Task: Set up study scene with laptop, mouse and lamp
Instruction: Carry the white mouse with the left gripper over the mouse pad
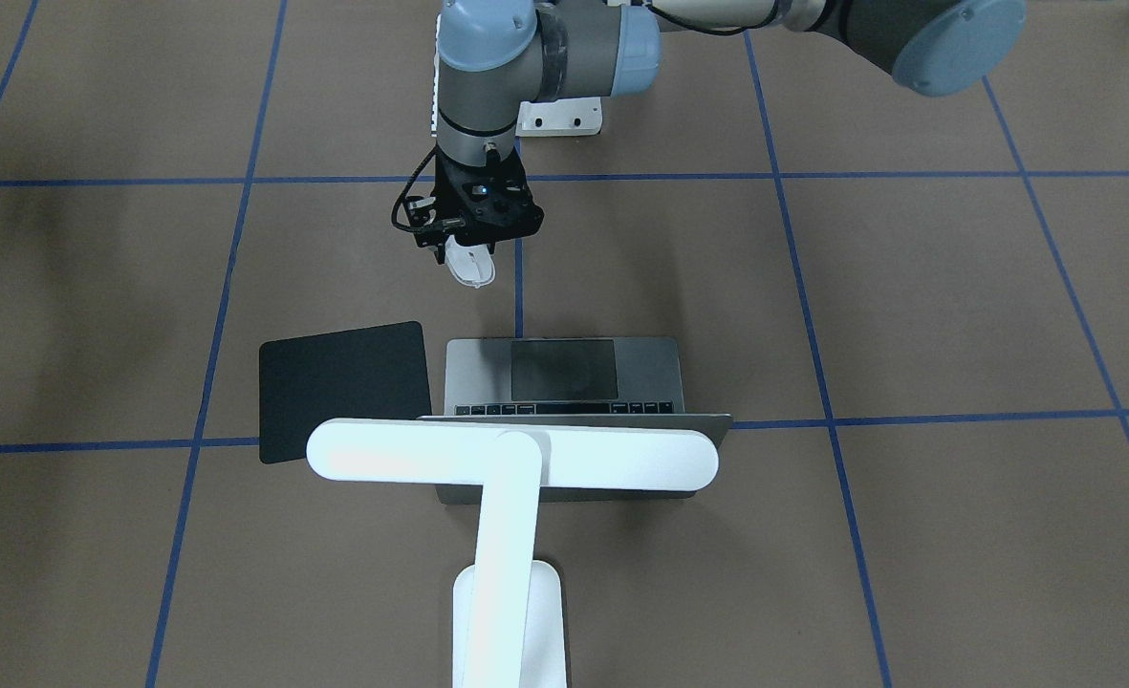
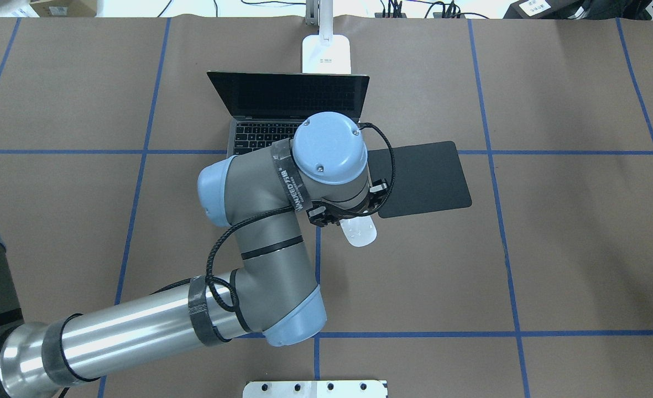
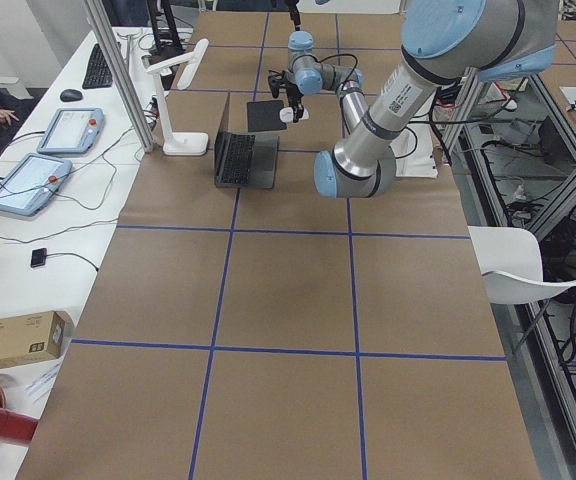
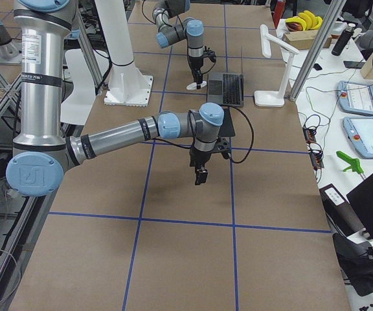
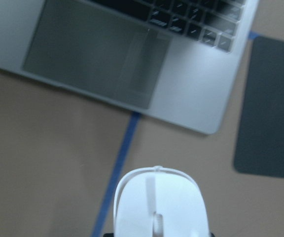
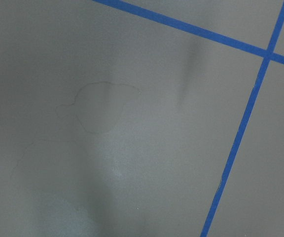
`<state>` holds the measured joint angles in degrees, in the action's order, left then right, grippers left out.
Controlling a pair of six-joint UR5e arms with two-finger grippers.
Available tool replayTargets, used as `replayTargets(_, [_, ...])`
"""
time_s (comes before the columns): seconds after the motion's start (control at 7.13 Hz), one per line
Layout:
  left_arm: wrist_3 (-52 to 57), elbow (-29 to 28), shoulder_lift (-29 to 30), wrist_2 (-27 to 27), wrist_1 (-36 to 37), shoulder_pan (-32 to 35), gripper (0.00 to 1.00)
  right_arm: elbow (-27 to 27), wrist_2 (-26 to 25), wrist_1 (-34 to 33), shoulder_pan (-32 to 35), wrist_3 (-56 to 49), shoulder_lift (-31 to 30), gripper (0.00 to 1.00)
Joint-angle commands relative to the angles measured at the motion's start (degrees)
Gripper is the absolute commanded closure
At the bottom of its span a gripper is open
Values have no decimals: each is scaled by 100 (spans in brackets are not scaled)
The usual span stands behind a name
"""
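Left tool [image 1: 465,250] clamped on the mouse [image 1: 474,268], positioned near the front edge of the laptop [image 1: 564,375]. Right tool [image 4: 201,175]: opening cannot be determined.

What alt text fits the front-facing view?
The left gripper holds the white mouse above the table, near the open laptop. A black pad lies beside the laptop; the white lamp stands behind its screen.
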<state>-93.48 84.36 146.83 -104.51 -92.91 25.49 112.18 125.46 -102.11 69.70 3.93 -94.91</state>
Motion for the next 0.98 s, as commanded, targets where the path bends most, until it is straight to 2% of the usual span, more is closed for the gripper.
replayTargets(0.0, [-274, -664, 485, 307, -349, 0, 48, -82, 4, -2, -9, -6, -1, 0])
replayTargets(0.28, [-565, -1612, 1065, 579, -867, -9, 48, -152, 48, -2, -9, -6, 8, 0])
replayTargets(0.42, [-645, -1964, 1241, 676, -1130, -35, 48, -179, 249, 7, -9, -32, 8, 0])
replayTargets(0.84, [-707, -2643, 1454, 1063, -1519, -62, 48, -144, 417, 7, 0, -15, -10, 0])
